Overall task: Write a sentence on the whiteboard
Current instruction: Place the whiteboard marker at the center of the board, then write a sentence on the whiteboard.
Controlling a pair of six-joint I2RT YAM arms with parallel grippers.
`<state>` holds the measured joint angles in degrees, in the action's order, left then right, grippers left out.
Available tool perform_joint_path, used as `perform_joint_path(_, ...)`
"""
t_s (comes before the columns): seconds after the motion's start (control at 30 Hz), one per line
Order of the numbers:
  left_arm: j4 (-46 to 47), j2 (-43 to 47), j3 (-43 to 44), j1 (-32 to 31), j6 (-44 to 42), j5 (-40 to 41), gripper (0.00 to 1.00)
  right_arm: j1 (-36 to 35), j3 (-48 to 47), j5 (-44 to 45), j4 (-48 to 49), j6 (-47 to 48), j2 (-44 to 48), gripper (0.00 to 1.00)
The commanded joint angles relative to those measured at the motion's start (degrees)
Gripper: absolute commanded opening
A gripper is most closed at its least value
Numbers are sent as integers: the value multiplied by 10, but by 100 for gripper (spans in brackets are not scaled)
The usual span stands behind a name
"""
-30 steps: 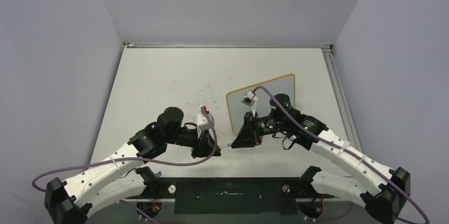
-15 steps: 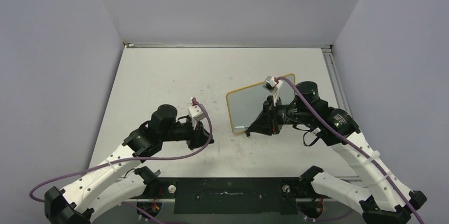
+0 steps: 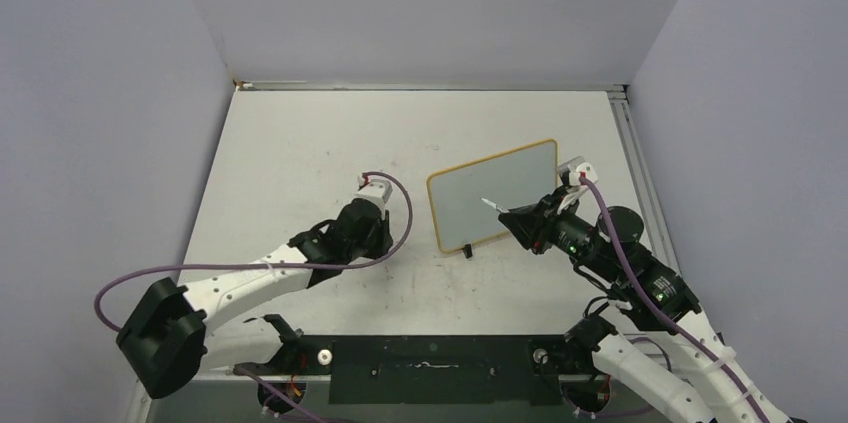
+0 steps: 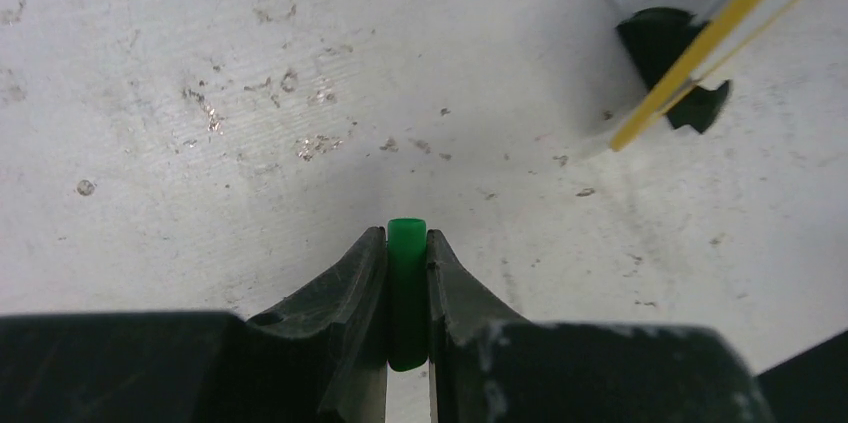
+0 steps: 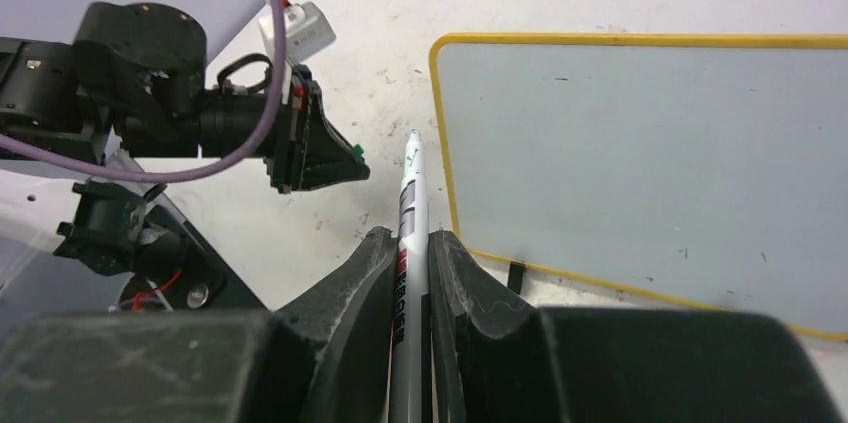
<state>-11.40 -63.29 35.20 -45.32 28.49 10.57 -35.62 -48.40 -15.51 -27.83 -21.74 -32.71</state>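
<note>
The smooth, round-cornered, yellow-rimmed whiteboard (image 3: 495,193) stands just beside the right gripper (image 5: 410,239), which is clamped on a slim white marker (image 5: 411,183). The left gripper (image 4: 406,235) pinches a small green cap (image 4: 406,273).

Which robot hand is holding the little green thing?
The left gripper. It pinches the green cap over the bare table, while the right gripper grips the long white marker instead.

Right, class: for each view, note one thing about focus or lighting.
Top external: even light, the whiteboard reads flat grey, no glare. Left wrist: table scuffs sharp, fingers gripping the green cap soft. Right wrist: the marker softens toward the lens.
</note>
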Motion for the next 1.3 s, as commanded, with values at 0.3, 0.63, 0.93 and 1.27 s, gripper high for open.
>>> perform_joint_path(0.3,101,-136,-19,-13,65,38,15,2,66,63,58,-6,51,5)
perform_joint_path(0.63,95,-150,-18,-5,64,22,53,2,89,79,70,20,62,5)
perform_joint_path(0.93,-1,-33,67,53,-2,-97,72,1,112,88,138,29,42,5)
perform_joint_path(1.27,-26,-160,281,153,-153,-410,72,-34,130,115,271,28,-39,5)
